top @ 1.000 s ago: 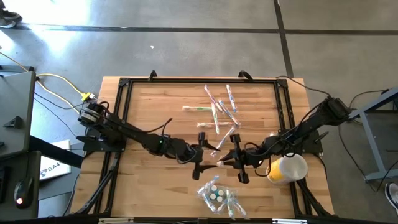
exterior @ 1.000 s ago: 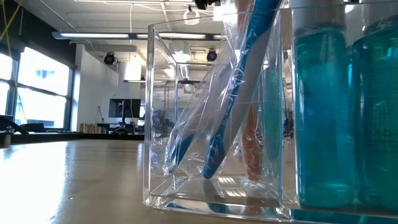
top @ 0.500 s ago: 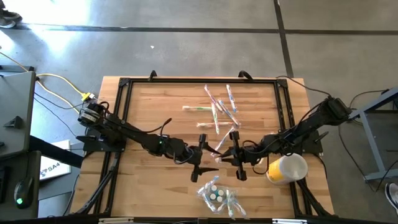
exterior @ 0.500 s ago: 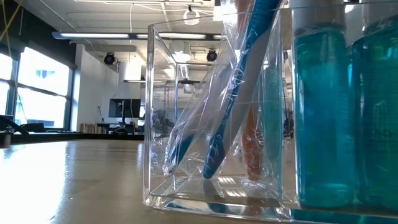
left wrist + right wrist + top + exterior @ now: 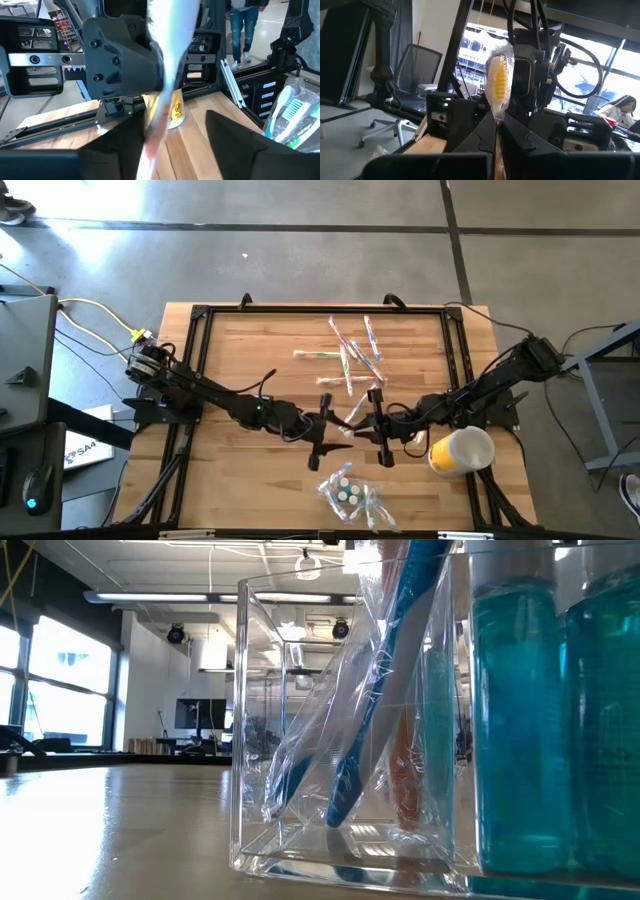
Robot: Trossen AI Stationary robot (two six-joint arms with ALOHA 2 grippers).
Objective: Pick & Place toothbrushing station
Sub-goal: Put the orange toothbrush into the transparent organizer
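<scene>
A plastic-wrapped toothbrush with yellow bristles (image 5: pixel 499 82) stands head-up in my right gripper (image 5: pixel 496 129), which is shut on it above the table's middle (image 5: pixel 377 426). Facing it from the table's left, my left gripper (image 5: pixel 327 428) is open. In the left wrist view the same wrapped toothbrush (image 5: pixel 167 55) passes between its fingers (image 5: pixel 120 145), close to one; I cannot tell whether it touches. Several more wrapped toothbrushes (image 5: pixel 352 352) lie flat on the table farther back. A clear organizer (image 5: pixel 348 494) near the front edge holds wrapped toothbrushes (image 5: pixel 370 720) that lean on its wall. My right gripper pinches the wrapped toothbrush between its two fingers on the handle below the bristle head (image 5: pixel 496 116). The fingers come about level from the table's right. The toothbrush rises upright above the fingertips, head up, lifted clear of the table.
A yellow and white cup (image 5: pixel 461 451) stands just behind my right gripper, near the table's right front. Teal bottles (image 5: pixel 545 720) stand in the organizer beside the toothbrush compartment. A black frame (image 5: pixel 205 315) runs around the wooden table top.
My right gripper has edged slightly toward the far edge, carrying the toothbrush upright in between the left gripper's fingers. The cup behind it shows more fully now.
</scene>
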